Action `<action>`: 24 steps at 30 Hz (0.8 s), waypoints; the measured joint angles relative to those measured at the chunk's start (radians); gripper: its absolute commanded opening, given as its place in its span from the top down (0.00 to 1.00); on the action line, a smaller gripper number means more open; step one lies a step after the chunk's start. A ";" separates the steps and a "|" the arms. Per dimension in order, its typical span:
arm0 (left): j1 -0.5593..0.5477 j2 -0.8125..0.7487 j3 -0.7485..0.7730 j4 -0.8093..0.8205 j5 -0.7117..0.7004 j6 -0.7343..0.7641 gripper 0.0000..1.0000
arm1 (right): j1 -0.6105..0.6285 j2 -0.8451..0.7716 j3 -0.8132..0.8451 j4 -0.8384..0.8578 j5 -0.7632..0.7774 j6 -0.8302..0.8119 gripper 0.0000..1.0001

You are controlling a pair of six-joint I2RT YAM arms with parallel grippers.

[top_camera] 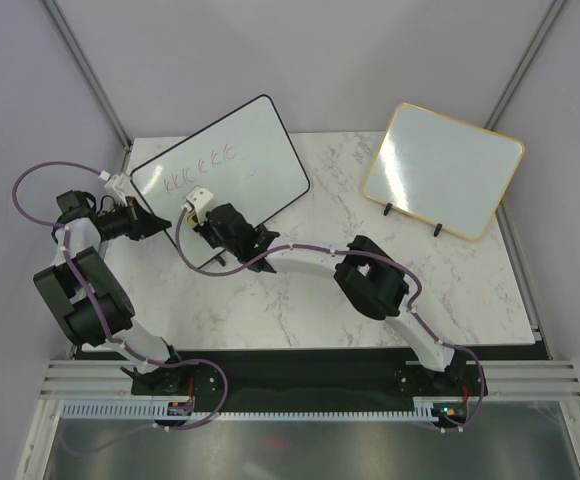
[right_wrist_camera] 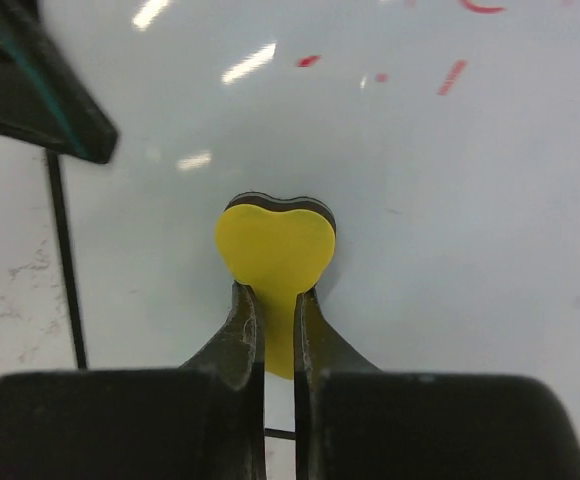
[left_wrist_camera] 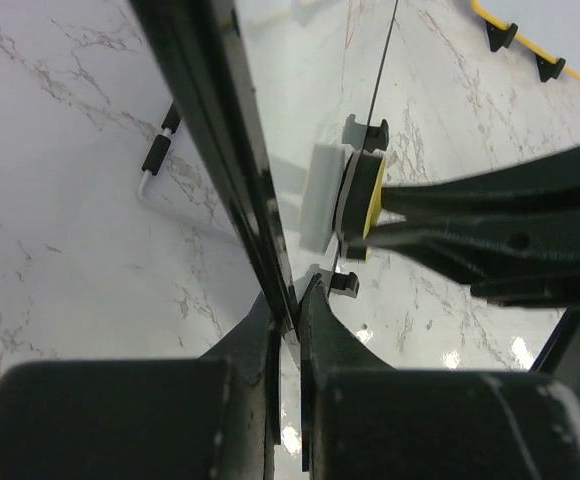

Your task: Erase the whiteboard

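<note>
The whiteboard (top_camera: 232, 150) has a black frame, stands tilted at the back left of the table, and bears red marker scribbles (top_camera: 200, 170). My left gripper (top_camera: 158, 222) is shut on the board's lower-left frame edge; the left wrist view shows its tips (left_wrist_camera: 295, 300) pinching the black frame (left_wrist_camera: 215, 130). My right gripper (top_camera: 222, 218) is shut on a yellow heart-shaped eraser (right_wrist_camera: 275, 250) and presses it flat against the white surface (right_wrist_camera: 450, 200) near the bottom edge. Red marks (right_wrist_camera: 452, 75) lie above the eraser. From the left wrist, the eraser's white pad (left_wrist_camera: 322, 195) touches the board.
A second white board with a gold frame (top_camera: 442, 170) stands on black feet at the back right. The marble tabletop (top_camera: 370, 300) is ringed by grey walls. Purple cables (top_camera: 30, 190) loop off both arms, and the right arm's elbow (top_camera: 370, 285) sits mid-table.
</note>
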 measured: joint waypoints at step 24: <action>0.003 0.000 0.000 -0.006 -0.018 -0.019 0.98 | -0.024 0.026 0.073 0.000 0.145 -0.045 1.00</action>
